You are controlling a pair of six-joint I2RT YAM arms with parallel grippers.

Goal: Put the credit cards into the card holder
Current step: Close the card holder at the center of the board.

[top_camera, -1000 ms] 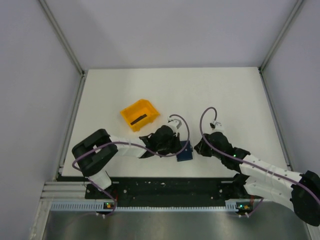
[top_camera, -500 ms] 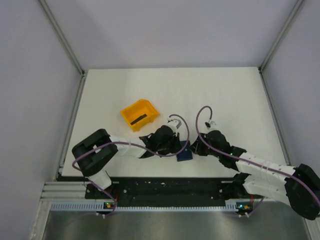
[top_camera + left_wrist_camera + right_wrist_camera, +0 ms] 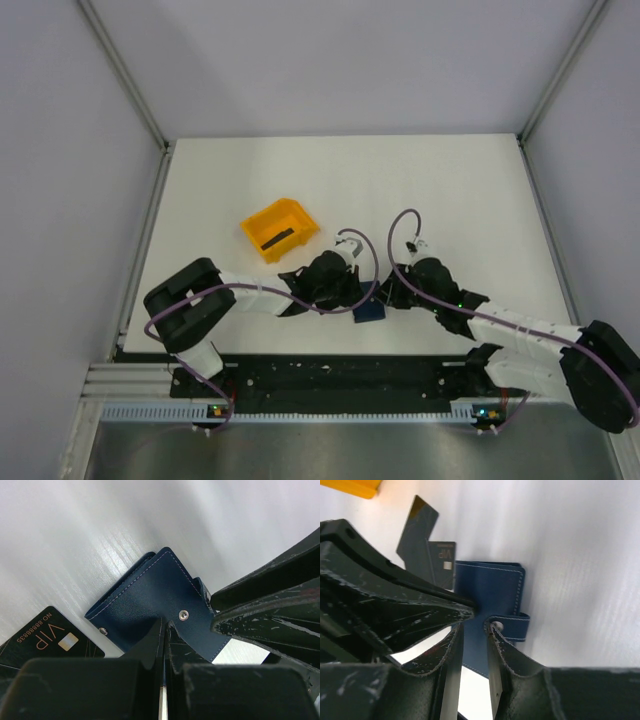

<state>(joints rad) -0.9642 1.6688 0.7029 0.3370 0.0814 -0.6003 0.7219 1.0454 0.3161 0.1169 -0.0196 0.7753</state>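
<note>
The card holder is a navy wallet lying folded shut on the table, its snap strap fastened. It also shows in the left wrist view. My left gripper is shut, its tips resting on the wallet's top face. My right gripper stands at the wallet's strap side with its jaws a narrow gap apart and nothing between them; one fingertip touches the strap. A black credit card marked VIP lies just beside the wallet. Another dark card lies in the orange bin.
The orange plastic bin stands on the table behind and left of the wallet. In the right wrist view a second dark flat piece shows beside the VIP card. The two grippers almost touch over the wallet.
My right gripper has moved left, up to the wallet's strap side. The left gripper and the wallet have stayed in place.
</note>
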